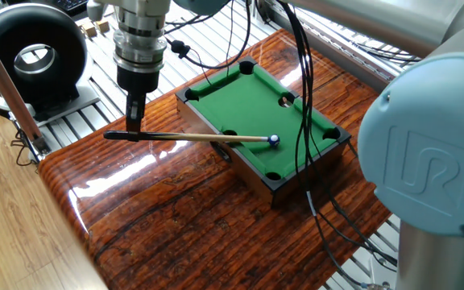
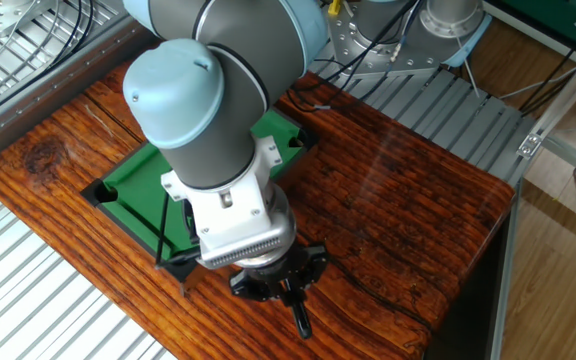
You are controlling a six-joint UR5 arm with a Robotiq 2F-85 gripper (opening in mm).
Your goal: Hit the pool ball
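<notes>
The pool ball (image 1: 274,139) is tiny, dark blue with a white patch, on the green felt of the mini pool table (image 1: 256,101) near its front rail. My gripper (image 1: 134,127) hangs over the wooden tabletop left of the pool table and is shut on the dark butt of a thin wooden cue (image 1: 200,137). The cue lies level, and its pale tip touches or nearly touches the ball. In the other fixed view the gripper (image 2: 297,318) shows below the arm; the arm hides the ball there.
The pool table has black rails and pocket holes (image 1: 273,176). Black cables (image 1: 303,121) hang across its right side. A black round device (image 1: 35,52) stands at the back left. The wooden tabletop (image 1: 176,217) ends at metal slats.
</notes>
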